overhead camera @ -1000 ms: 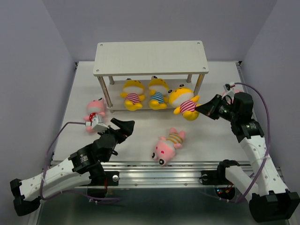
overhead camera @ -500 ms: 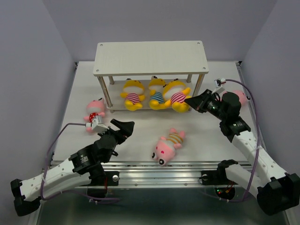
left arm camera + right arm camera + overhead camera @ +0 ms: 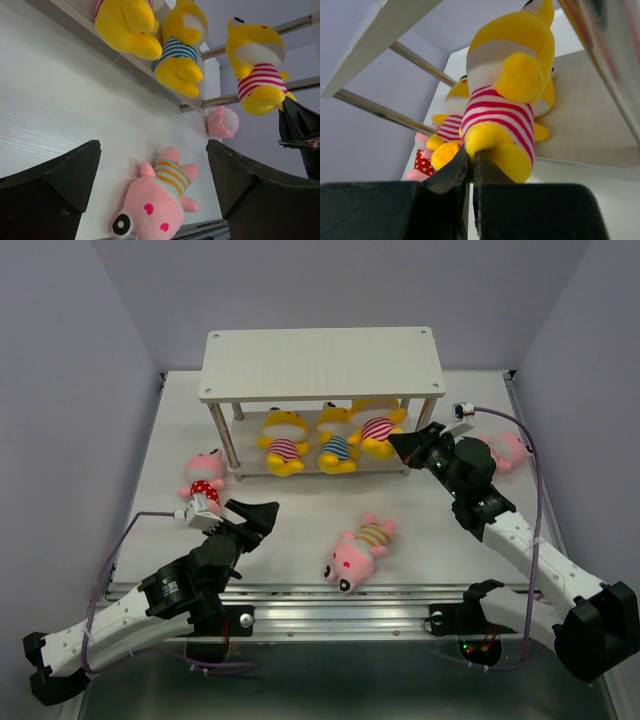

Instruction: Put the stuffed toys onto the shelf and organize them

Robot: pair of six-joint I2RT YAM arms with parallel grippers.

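The shelf (image 3: 320, 365) stands at the back. On its lower board lie a yellow toy in pink stripes (image 3: 283, 443) and one in blue stripes (image 3: 337, 445). My right gripper (image 3: 400, 445) is shut on a foot of the third yellow toy (image 3: 372, 428) and holds it at the lower tier's right end; the right wrist view shows the pinch (image 3: 471, 155). A pink toy in a striped shirt (image 3: 357, 552) lies on the table in front. My left gripper (image 3: 240, 515) is open and empty, left of it. The left wrist view shows this toy (image 3: 155, 200) below the jaws.
A pink toy in a red-dotted shirt (image 3: 203, 476) lies left of the shelf. Another pink toy (image 3: 508, 450) lies at the right, behind my right arm. The shelf's thin right front leg (image 3: 424, 420) stands close to my right gripper.
My right gripper has carried the yellow toy left and farther back, from in front of the shelf into the lower tier. My left arm has drawn back a little.
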